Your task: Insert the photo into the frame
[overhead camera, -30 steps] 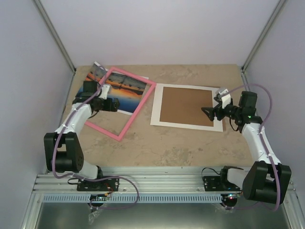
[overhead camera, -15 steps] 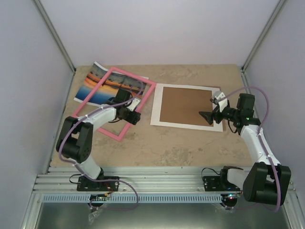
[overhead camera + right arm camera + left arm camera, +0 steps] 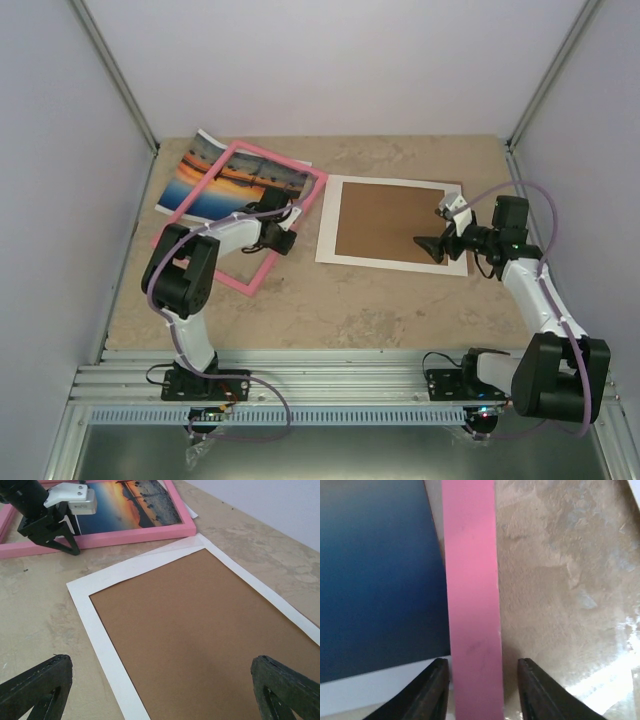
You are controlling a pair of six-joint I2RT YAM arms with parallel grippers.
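Observation:
The pink frame [image 3: 292, 212] lies flat at the left of the table, tilted, on top of the photo [image 3: 222, 180]. The sunset print shows through the frame's opening, and one corner sticks out at the far left. My left gripper [image 3: 283, 235] is down at the frame's right rail. In the left wrist view that rail [image 3: 472, 600] runs between my fingers [image 3: 432, 690], with a small gap on the right side, and the photo's blue water [image 3: 380, 580] lies to the left. My right gripper [image 3: 432, 245] hovers wide open over the brown board, holding nothing.
A brown board with a white border [image 3: 390, 222] lies flat right of the frame, its far left corner close to the frame's right rail [image 3: 125, 537]. Grey walls enclose the table on three sides. The arm bases stand at the near edge.
My left arm swung from the frame's left side across to its right rail, and its jaws narrowed around the rail. The right gripper crept slightly left over the board.

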